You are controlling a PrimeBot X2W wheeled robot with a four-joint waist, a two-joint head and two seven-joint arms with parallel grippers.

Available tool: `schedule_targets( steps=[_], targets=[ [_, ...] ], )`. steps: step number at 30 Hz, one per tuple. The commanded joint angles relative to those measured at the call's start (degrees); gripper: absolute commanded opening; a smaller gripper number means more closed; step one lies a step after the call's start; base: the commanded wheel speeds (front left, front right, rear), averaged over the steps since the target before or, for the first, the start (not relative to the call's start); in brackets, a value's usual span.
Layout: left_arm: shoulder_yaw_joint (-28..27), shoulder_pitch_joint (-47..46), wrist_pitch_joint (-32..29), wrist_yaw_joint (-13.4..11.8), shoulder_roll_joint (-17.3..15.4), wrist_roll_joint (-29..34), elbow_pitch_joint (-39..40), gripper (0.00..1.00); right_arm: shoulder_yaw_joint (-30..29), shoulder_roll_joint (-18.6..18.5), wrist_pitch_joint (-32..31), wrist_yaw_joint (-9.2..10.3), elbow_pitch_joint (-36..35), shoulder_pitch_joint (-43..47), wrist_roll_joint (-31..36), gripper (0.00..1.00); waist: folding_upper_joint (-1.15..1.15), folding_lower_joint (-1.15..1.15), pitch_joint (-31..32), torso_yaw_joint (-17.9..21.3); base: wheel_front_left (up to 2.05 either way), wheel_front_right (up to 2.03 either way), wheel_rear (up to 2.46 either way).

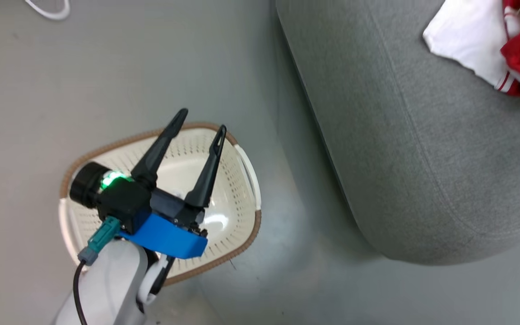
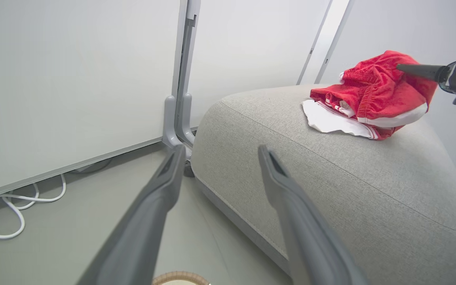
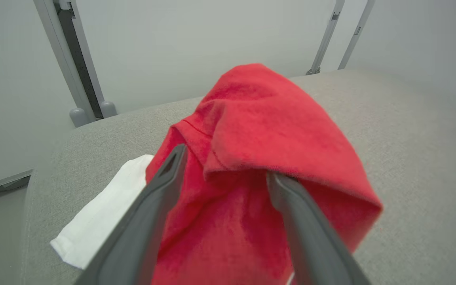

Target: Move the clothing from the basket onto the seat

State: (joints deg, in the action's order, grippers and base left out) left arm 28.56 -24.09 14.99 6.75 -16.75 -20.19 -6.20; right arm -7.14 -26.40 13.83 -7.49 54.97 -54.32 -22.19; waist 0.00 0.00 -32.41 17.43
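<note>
Red clothing [image 3: 259, 130] on the seat [image 1: 422, 158] by our unclenched right gripper [image 3: 226, 162]; our left gripper [image 1: 201, 119] likewise spread above the basket [image 1: 235, 198].

Counted in the room: one cream basket [image 1: 235, 189] and one grey seat [image 1: 400, 135]. There was a single heap of clothing [image 2: 370, 95], in which two garments could be told apart, one red [image 3: 259, 130] and one white [image 3: 101, 213]; whether it held more could not be made out. Two tools were seen, the left tool [image 1: 201, 119] and the right tool [image 3: 226, 162], each with two dark fingers. One white cable [image 1: 51, 16] was also seen.
</note>
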Motion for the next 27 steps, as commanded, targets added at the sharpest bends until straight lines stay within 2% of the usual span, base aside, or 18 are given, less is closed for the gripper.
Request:
schedule_targets(
  steps=[1, 11, 17, 27],
  targets=[
    [-0.6, 1.2, 0.3, 0.2, 0.7, -0.4, -0.4, 1.0, 0.4, -0.4, 0.0, -0.01, -0.5, 1.5, 0.3, 1.0, 0.0, 0.0, 5.3, -2.2, 0.0, 0.0, 0.0],
    [-9.8, 12.3, 0.3, 0.8, 7.2, -0.9, -3.2, 1.0, 5.1, 3.2, -4.2, -0.01, -10.1, 14.3, 2.7, 1.0, 0.0, 0.0, 19.6, -5.8, 0.0, 0.0, 0.0],
    [-13.7, 16.9, 0.3, 0.8, 8.6, -1.0, -3.9, 1.0, 5.3, 5.7, -7.2, -0.01, -19.8, 23.4, 4.4, 1.0, 0.0, 0.0, 25.1, -8.8, 0.0, 0.0, 0.0],
    [-19.5, 21.4, 0.3, 0.7, 10.3, -0.9, -6.6, 1.0, 3.3, 12.6, -10.1, -0.02, -35.0, 39.4, 8.1, 1.0, 0.0, 0.0, 30.9, -14.1, 0.0, 0.0, 0.0]
  ],
)
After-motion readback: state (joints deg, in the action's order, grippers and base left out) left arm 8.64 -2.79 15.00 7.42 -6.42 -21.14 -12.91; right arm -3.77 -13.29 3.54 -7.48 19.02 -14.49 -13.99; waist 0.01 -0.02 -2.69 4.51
